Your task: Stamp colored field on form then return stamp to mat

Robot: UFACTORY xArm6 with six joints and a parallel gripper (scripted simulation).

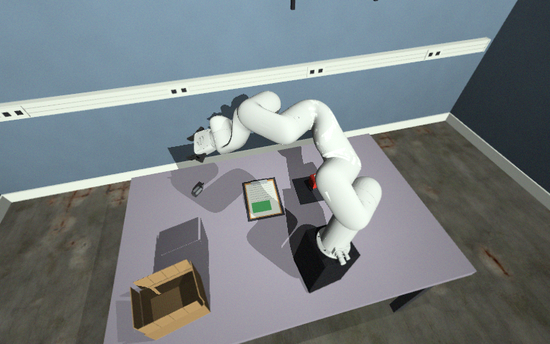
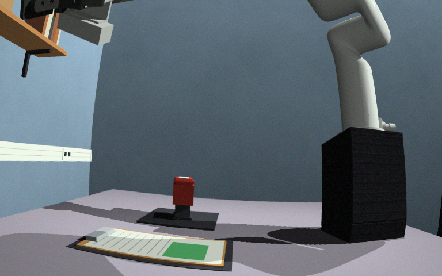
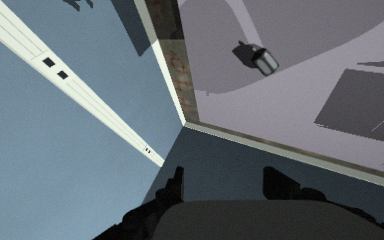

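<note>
The red stamp (image 2: pixel 183 195) stands upright on a black mat (image 2: pixel 178 219); in the top view it (image 1: pixel 312 181) is mostly hidden behind the arm. The form lies on a clipboard (image 1: pixel 263 198) at the table's middle, with a green field (image 1: pixel 261 206) at its near end, also seen in the exterior view (image 2: pixel 185 250). My gripper (image 1: pixel 194 149) is open and empty, high above the table's far left edge, well away from stamp and form. In the wrist view its dark fingers point past the table edge toward the wall.
A small grey object (image 1: pixel 197 188) lies on the table left of the clipboard, also in the wrist view (image 3: pixel 264 60). An open cardboard box (image 1: pixel 169 299) stands at the front left corner. The arm's black base block (image 1: pixel 325 258) stands right of the clipboard.
</note>
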